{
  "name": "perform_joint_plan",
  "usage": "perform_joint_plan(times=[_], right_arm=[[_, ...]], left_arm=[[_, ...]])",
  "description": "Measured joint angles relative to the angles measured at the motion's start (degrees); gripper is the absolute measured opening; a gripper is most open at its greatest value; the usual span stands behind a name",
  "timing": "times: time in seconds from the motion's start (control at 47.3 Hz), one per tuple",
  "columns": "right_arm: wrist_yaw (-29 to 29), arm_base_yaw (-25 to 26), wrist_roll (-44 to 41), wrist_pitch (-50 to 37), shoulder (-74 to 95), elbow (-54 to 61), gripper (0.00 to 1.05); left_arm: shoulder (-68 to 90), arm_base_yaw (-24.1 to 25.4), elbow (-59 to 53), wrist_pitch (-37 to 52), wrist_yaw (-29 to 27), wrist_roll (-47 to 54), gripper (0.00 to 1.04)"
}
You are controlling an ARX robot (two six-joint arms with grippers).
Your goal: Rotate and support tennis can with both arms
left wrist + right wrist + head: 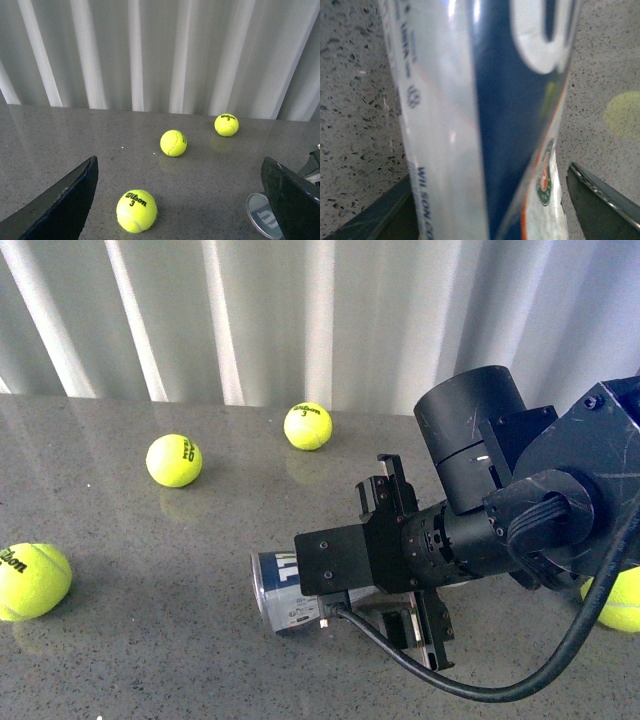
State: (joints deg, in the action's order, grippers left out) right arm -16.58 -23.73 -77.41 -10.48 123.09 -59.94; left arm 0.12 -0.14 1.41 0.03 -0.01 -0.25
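Observation:
The tennis can (pixel 283 592) lies on its side on the grey table, its metal-rimmed end facing left. My right gripper (pixel 410 560) is open and straddles the can's body, one finger on each side. In the right wrist view the can's blue-and-white label (pixel 485 120) fills the space between the open fingers (pixel 605 200) and does not visibly touch them. My left gripper (pixel 180 210) is open and empty above the table; the can's end (pixel 261 216) shows beside one of its fingers (pixel 292 200). The left arm is out of the front view.
Yellow-green tennis balls lie on the table: one at the far left (pixel 32 580), one at mid left (pixel 173 460), one at the back (pixel 308 426), one at the right edge (pixel 620 600). A ball (pixel 136 211) lies between the left fingers. A ribbed white wall stands behind.

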Motion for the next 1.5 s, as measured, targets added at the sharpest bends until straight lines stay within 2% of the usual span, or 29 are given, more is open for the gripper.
perform_joint_plan(times=[0.127,0.212,0.55,0.719,0.867,0.952,1.036,1.079,1.163,1.354,1.375,1.417,1.502], right_arm=[[-1.9,-0.2,4.0,0.9,-2.9,0.5,1.00],[-3.4,-0.5,6.6,2.0,-5.4,1.0,0.97],[-7.6,-0.9,17.5,2.3,-13.4,5.5,0.98],[-11.8,-0.4,28.4,0.4,-19.6,7.8,0.98],[-11.5,1.0,41.6,-4.7,-26.2,10.5,0.98],[-7.6,2.6,51.5,-7.8,-30.7,12.2,0.98],[-0.2,4.7,62.1,-7.9,-34.8,13.7,0.98],[6.2,5.9,68.8,-6.3,-36.6,14.1,0.98],[12.0,7.4,76.5,-5.5,-37.9,14.6,0.98],[12.4,7.8,82.2,-5.3,-37.9,15.1,0.98],[13.5,7.5,82.1,-7.0,-37.5,15.6,0.96],[21.1,7.0,81.0,-16.5,-37.2,18.8,0.90],[29.4,7.1,79.1,-31.9,-37.7,25.4,0.78]], left_arm=[[0.0,0.0,0.0,0.0,0.0,0.0,0.98],[0.0,0.0,0.0,0.0,0.0,0.0,0.98],[0.0,0.0,0.0,0.0,0.0,0.0,0.98],[0.0,0.0,0.0,0.0,0.0,0.0,0.98],[0.0,0.0,0.0,0.0,0.0,0.0,0.98],[0.0,0.0,0.0,0.0,0.0,0.0,0.98],[0.0,0.0,0.0,0.0,0.0,0.0,0.98],[0.0,0.0,0.0,0.0,0.0,0.0,0.98],[0.0,0.0,0.0,0.0,0.0,0.0,0.98],[0.0,0.0,0.0,0.0,0.0,0.0,0.98],[0.0,0.0,0.0,0.0,0.0,0.0,0.98],[0.0,0.0,0.0,0.0,0.0,0.0,0.98],[0.0,0.0,0.0,0.0,0.0,0.0,0.98]])
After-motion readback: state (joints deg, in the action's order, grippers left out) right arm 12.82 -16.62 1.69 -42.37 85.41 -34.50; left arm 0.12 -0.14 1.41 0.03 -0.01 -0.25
